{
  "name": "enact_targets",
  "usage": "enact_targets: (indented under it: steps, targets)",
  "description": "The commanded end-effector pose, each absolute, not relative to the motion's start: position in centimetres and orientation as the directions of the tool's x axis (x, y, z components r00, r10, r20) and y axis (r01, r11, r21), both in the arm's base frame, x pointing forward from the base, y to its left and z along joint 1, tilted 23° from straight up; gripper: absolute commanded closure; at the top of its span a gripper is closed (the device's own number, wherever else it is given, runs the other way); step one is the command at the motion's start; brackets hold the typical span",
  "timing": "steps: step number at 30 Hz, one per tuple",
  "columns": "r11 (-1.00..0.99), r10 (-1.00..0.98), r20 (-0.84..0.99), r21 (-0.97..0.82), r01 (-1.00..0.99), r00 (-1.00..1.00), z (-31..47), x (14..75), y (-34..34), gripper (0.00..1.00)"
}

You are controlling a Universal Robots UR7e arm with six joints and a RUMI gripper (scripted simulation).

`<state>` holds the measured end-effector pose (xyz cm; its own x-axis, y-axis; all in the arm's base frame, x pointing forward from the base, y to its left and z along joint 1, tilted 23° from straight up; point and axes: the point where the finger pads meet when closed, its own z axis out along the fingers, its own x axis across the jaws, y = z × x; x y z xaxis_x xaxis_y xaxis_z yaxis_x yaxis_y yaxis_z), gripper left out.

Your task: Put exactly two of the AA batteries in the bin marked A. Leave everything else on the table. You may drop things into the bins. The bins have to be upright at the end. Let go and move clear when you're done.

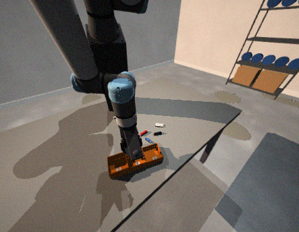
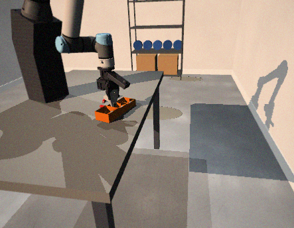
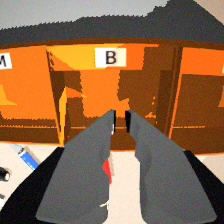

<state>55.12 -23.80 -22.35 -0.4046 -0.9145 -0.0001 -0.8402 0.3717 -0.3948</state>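
Note:
An orange three-part bin (image 1: 136, 161) stands upright on the table, also in the exterior view (image 2: 115, 109). The wrist view shows its labels M (image 3: 4, 61) and B (image 3: 110, 57); the right compartment (image 3: 200, 95) has its label out of frame. My gripper (image 3: 120, 111) (image 1: 136, 156) is shut, with nothing seen between the fingertips, low over compartment B. Behind the bin lie a red battery (image 1: 144, 132), a blue battery (image 1: 148, 139) and a black battery (image 1: 157, 133). The blue one (image 3: 27, 157) and a bit of the red one (image 3: 106, 170) show in the wrist view.
A small white block (image 1: 159, 125) lies behind the batteries. The table's edge (image 1: 183, 162) runs close to the right of the bin. A shelf rack (image 1: 268, 50) stands far off by the wall.

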Motion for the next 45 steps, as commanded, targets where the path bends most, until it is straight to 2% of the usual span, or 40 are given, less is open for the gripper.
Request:
enact_targets:
  steps: [1, 45]
  targets:
    - [0.371, -0.915, 0.000, -0.396, -0.840, -0.405, -22.3, 55.1, -23.8, 0.96]
    - [0.371, -0.915, 0.000, -0.396, -0.840, -0.405, -18.9, 53.8, -23.2, 0.96]
